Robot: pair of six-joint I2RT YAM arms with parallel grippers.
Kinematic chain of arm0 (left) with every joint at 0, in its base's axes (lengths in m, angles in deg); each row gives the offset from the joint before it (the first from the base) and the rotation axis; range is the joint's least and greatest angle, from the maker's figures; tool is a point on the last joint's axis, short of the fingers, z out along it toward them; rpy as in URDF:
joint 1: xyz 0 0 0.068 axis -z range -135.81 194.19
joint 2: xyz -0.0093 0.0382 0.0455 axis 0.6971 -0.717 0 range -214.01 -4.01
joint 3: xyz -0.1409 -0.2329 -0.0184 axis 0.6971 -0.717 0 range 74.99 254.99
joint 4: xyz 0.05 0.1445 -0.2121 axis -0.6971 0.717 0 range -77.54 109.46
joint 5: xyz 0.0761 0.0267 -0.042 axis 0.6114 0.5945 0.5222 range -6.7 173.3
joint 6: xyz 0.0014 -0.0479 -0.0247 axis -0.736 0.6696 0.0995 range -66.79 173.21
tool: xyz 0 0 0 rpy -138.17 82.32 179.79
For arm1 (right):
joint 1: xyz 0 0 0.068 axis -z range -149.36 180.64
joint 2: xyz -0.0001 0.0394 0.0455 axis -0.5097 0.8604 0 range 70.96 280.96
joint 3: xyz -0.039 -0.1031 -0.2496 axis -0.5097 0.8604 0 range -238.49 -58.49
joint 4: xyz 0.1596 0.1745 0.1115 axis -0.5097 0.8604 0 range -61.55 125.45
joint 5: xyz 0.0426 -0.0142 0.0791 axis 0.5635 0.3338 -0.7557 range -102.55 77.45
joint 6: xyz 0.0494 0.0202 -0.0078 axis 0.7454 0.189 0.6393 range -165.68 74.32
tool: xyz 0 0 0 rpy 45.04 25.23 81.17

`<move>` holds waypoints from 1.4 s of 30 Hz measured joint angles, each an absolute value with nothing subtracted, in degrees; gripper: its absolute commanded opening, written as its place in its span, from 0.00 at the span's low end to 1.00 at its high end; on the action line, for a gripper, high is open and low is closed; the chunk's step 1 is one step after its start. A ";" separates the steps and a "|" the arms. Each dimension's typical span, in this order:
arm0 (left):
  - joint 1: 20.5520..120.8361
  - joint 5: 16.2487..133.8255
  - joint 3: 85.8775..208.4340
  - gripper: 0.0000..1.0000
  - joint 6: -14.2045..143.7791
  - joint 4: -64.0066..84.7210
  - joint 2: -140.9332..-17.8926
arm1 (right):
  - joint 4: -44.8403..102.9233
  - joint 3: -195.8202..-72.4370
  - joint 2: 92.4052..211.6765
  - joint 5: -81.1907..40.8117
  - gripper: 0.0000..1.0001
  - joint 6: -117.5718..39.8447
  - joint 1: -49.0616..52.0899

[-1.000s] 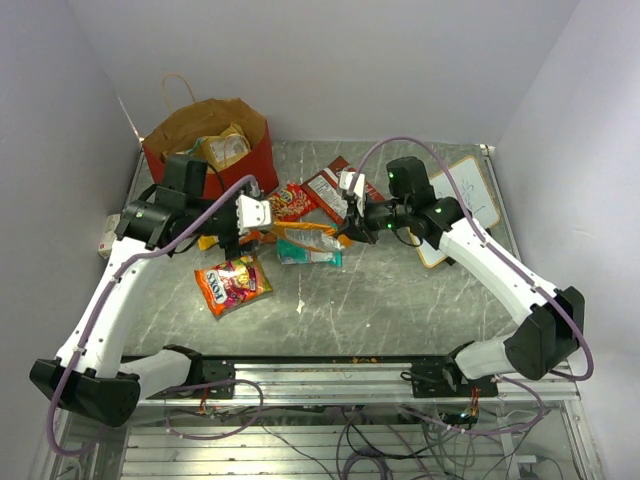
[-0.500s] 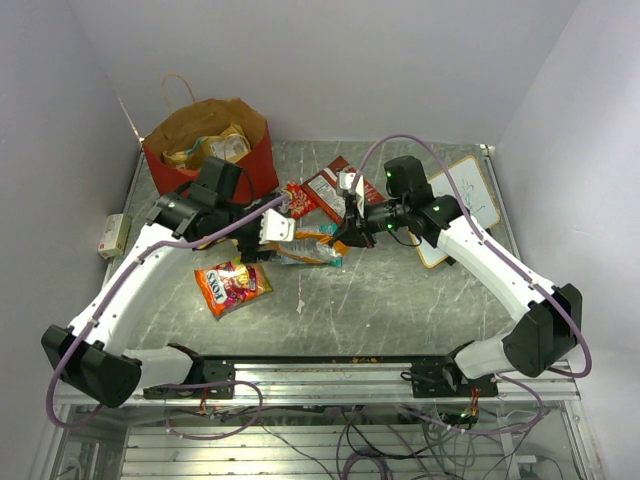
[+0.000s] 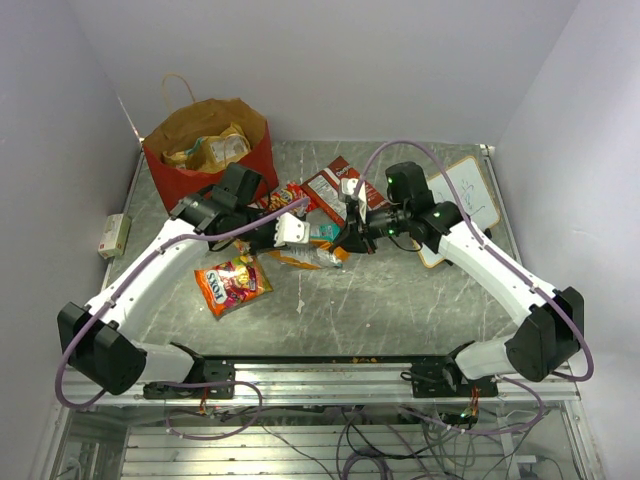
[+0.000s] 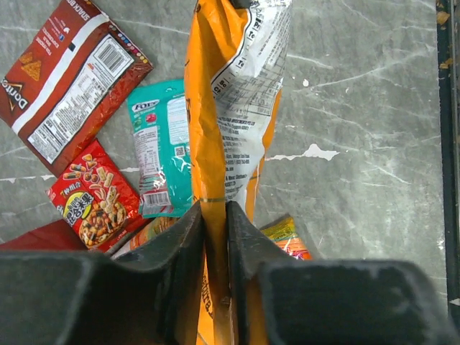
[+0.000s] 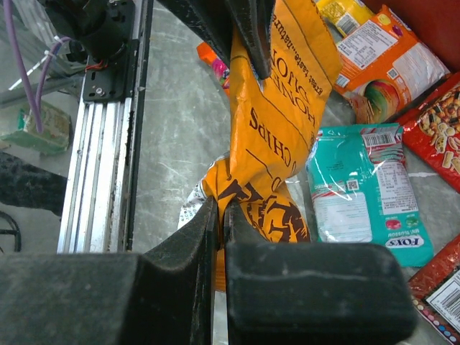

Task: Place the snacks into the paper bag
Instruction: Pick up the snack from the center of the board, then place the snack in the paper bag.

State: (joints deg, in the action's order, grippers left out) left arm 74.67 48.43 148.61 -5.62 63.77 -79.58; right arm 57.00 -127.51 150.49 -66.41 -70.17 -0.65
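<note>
A big orange chips bag (image 3: pixel 310 258) hangs lifted over the table's middle, one of the snacks, stretched between both grippers. My left gripper (image 3: pixel 303 240) is shut on one end of it (image 4: pixel 215 215); the bag (image 4: pixel 233 100) runs away from the jaws. My right gripper (image 3: pixel 346 240) is shut on the crumpled other end (image 5: pixel 221 208) of the bag (image 5: pixel 277 122). Beneath lie a teal packet (image 4: pixel 162 158), a red Doritos packet (image 4: pixel 68 86), a small red packet (image 4: pixel 93 198) and a multicolour packet (image 3: pixel 232 283). The red paper bag (image 3: pixel 255 165) stands open at the back left with packets inside.
A white board with an orange edge (image 3: pixel 460 205) lies at the right, under the right arm. An orange-yellow packet (image 5: pixel 392 68) lies near the paper bag. A small wall socket box (image 3: pixel 115 235) sits at the left edge. A metal rail (image 3: pixel 330 375) runs along the front.
My left arm swung right from beside the paper bag to the orange chips bag and its jaws closed on it. The right gripper kept its hold and barely moved.
</note>
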 measured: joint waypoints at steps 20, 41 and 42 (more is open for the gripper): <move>74.78 56.77 148.46 0.07 4.06 66.04 -71.86 | 54.42 -126.28 146.90 -67.25 0.68 -70.04 3.05; 68.44 73.06 173.44 0.07 26.95 76.18 -69.92 | 53.57 -120.80 144.74 -62.00 0.68 -72.64 13.76; 67.68 73.28 175.34 0.07 28.04 76.36 -70.53 | 53.53 -119.99 144.76 -61.89 0.68 -72.70 14.35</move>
